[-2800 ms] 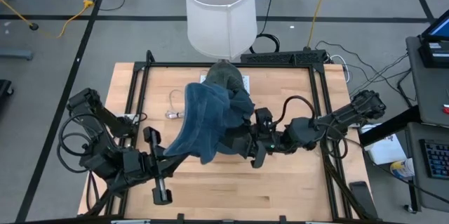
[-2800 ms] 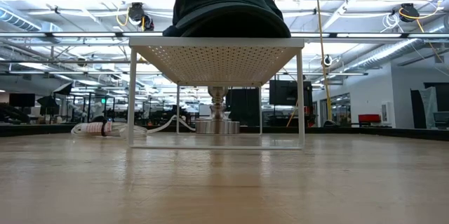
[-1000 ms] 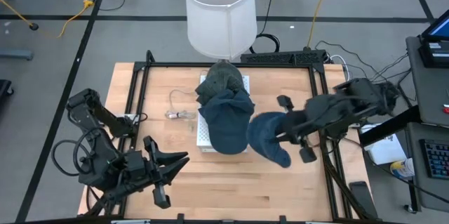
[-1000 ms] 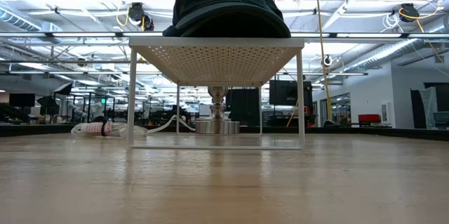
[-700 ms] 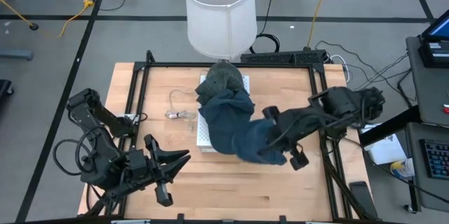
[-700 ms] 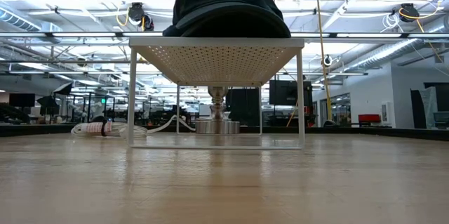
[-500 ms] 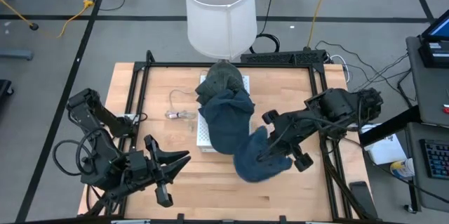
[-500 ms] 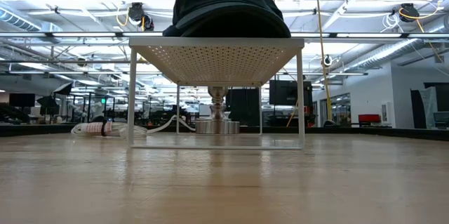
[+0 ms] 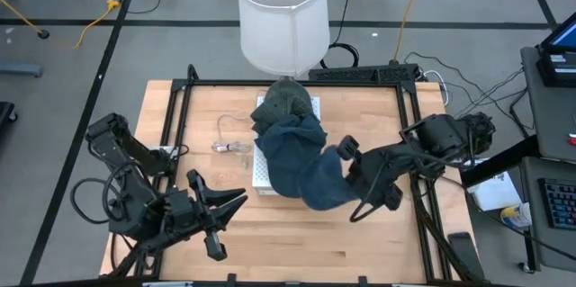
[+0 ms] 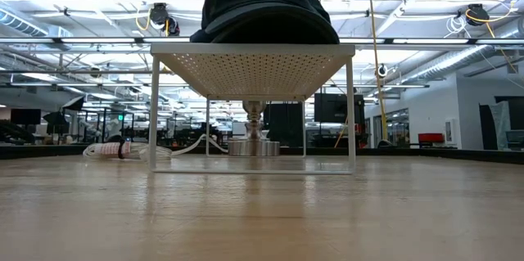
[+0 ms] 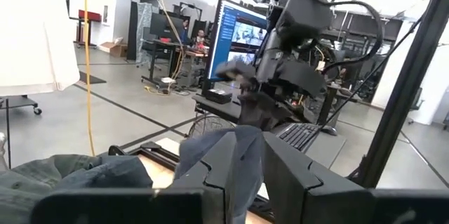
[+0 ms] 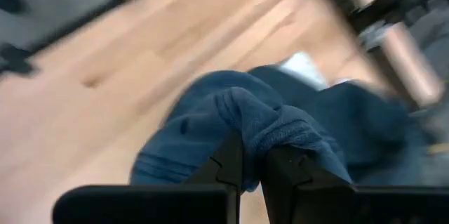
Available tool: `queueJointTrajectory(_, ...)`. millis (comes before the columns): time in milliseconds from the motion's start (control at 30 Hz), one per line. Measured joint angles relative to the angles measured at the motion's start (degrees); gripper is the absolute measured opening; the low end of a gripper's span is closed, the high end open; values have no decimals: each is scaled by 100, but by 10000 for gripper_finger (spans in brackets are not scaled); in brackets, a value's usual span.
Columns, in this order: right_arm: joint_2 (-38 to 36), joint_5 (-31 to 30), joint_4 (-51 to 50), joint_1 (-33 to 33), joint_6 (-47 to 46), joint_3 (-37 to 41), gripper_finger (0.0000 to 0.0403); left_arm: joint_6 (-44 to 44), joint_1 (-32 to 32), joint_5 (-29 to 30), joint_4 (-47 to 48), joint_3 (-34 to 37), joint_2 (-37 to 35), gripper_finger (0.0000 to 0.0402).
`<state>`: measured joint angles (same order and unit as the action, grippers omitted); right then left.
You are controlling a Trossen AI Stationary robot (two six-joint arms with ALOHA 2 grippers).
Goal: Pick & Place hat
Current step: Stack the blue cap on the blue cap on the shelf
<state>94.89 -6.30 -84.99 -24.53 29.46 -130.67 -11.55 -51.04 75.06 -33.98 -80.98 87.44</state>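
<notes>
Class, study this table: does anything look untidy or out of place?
Yes. The blue hat hangs crumpled in the air to the right of the white rack, pinched in the right end effector. Another blue hat and a grey one lie heaped on the rack.

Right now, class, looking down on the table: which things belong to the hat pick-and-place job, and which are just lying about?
Belongs to the job:
- blue hat, pinched in the right gripper
- white rack with the dark hats piled on it
- left gripper, waiting near the table's front left

Just lying about:
- lamp
- cable left of the rack
- power strip
</notes>
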Motion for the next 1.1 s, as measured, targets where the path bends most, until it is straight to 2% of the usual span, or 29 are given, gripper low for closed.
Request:
queueJointTrajectory(233, -92, -824, 1091, -66, 2055, -3, 19, 5, 95, 1, -2, 1, 0, 67)
queueJointTrajectory(367, -85, -1039, 1403, 84, 3035, -7, 19, 29, 162, 1, -2, 1, 0, 67)
queueJointTrajectory(533, -14, -1024, 1482, 315, 3740, -2, 19, 15, 196, 1, -2, 1, 0, 67)
queueJointTrajectory(767, -5, -1017, 1605, 601, 3892, 0, 19, 9, 196, 47, -2, 1, 0, 67)
queueJointTrajectory(1100, 557, -1015, 1615, 1174, 3464, 5, 20, 6, 345, 49, -3, 1, 0, 67)
